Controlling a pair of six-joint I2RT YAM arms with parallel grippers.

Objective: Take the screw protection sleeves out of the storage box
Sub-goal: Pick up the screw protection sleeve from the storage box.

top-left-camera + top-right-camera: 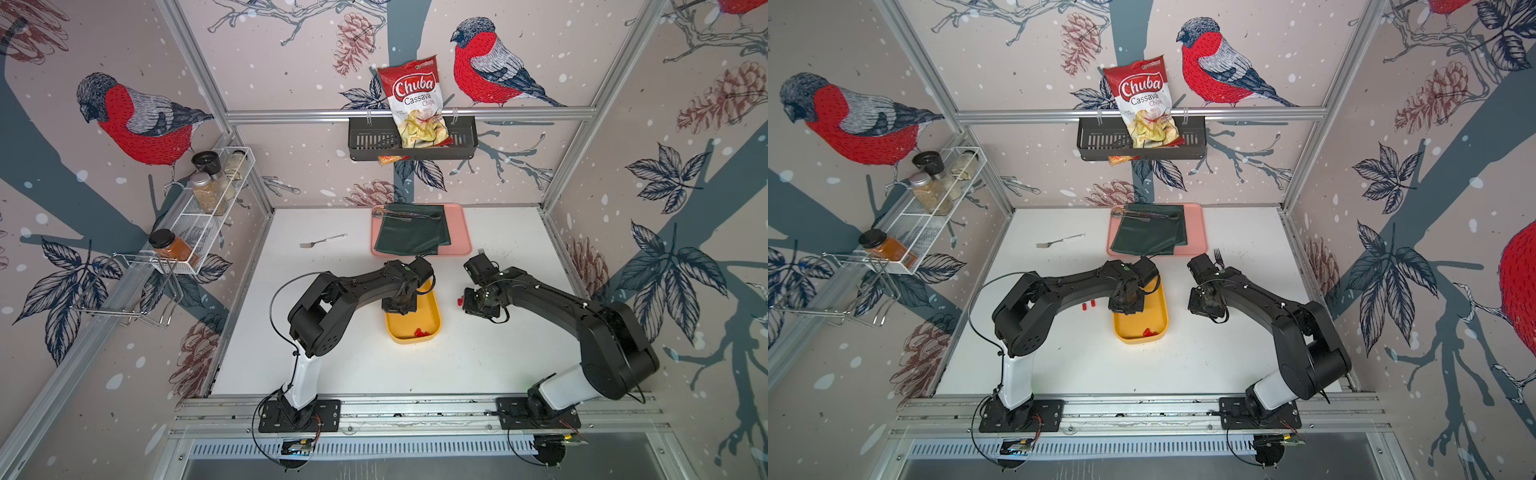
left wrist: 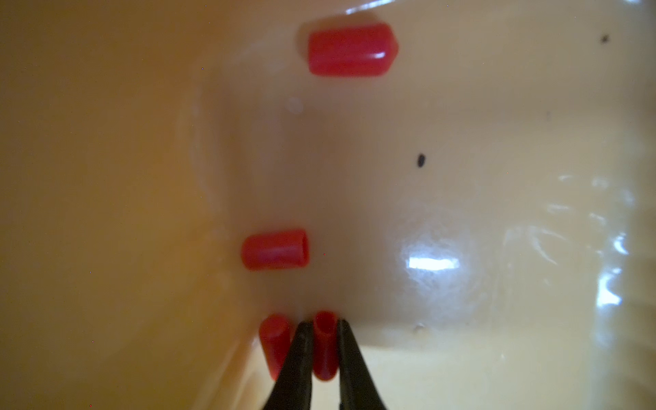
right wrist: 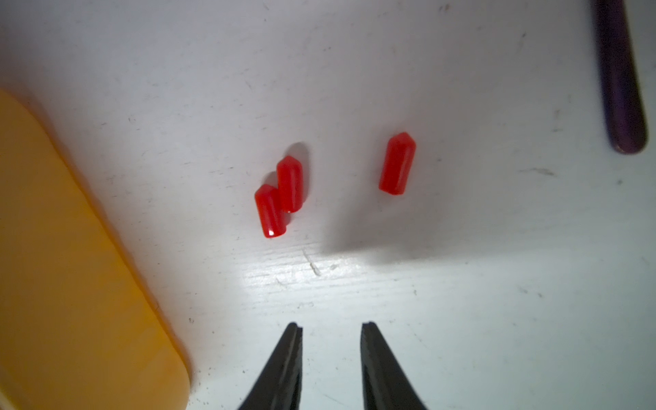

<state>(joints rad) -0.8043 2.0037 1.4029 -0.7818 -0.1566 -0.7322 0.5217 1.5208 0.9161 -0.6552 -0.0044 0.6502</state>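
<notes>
The yellow storage box (image 1: 436,309) (image 1: 1160,307) lies mid-table. My left gripper (image 2: 324,324) reaches down into it and is shut on one red screw protection sleeve (image 2: 324,355). Another sleeve (image 2: 274,340) lies right beside a finger, and two more (image 2: 275,249) (image 2: 351,49) rest on the box floor. A small red cluster (image 1: 422,332) sits near the box's front wall. My right gripper (image 3: 332,326) hovers open and empty over the table right of the box, in front of three loose sleeves (image 3: 290,184) (image 3: 397,163). Two sleeves (image 1: 1088,305) lie on the table left of the box.
A pink tray (image 1: 461,232) with green cloth and tongs sits behind the arms. A silver fork (image 1: 323,240) lies at the back left, a black fork (image 1: 1217,257) by the right arm. The wall holds a black basket (image 1: 365,141) with a chips bag, and a spice rack (image 1: 208,216).
</notes>
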